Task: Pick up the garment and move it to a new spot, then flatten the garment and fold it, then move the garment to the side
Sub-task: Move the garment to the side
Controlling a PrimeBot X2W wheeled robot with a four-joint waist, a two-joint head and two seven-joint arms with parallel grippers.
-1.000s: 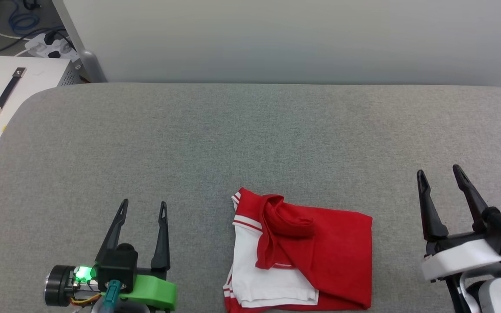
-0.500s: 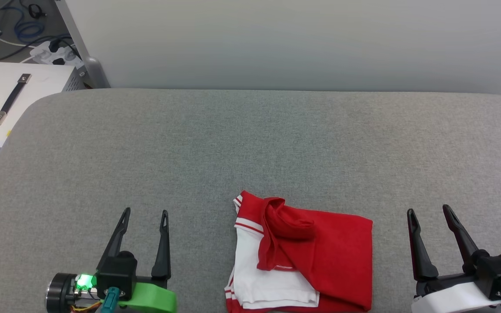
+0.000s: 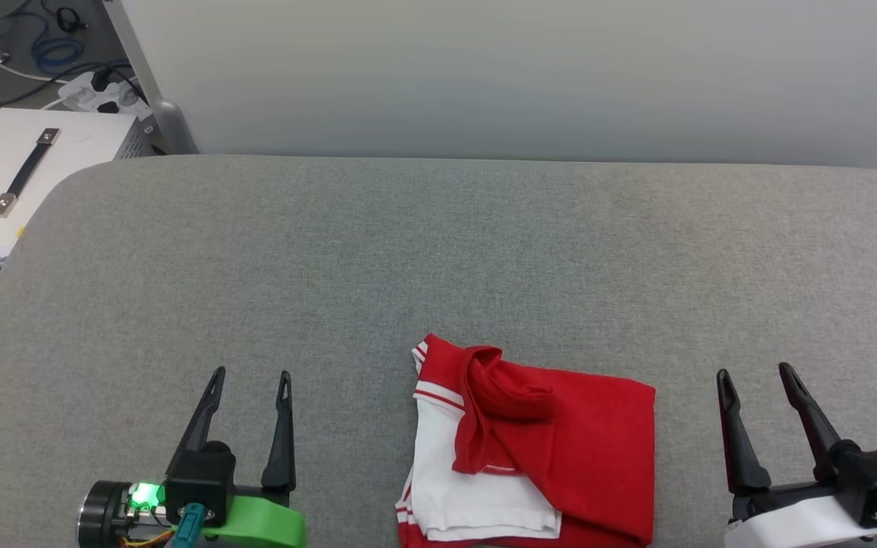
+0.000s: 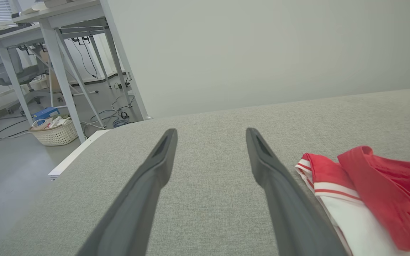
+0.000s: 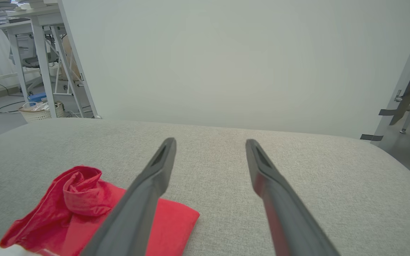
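Note:
The garment (image 3: 560, 449), red with a white sleeve and red-white striped trim, lies folded in a loose bundle near the front edge of the grey padded table (image 3: 438, 251). It also shows at the right of the left wrist view as the garment (image 4: 376, 192) and at the lower left of the right wrist view as the garment (image 5: 84, 209). My left gripper (image 3: 250, 374) rests open to the garment's left, apart from it. My right gripper (image 3: 756, 371) stands open to its right, also apart. Both hold nothing. In the wrist views the left gripper (image 4: 210, 132) and the right gripper (image 5: 210, 142) show spread fingers over bare cloth.
A white equipment box (image 3: 12, 175) with a black handle stands off the table's left corner, with a power strip (image 3: 100, 87) and cables behind it. A pale wall (image 3: 515, 76) runs behind the table. White desk legs (image 4: 59, 67) and a wicker basket (image 4: 53, 131) stand on the floor at left.
My right gripper has drawn back a little toward me, at about the same height. The camera tilted a little. Left gripper and garment stay where they were.

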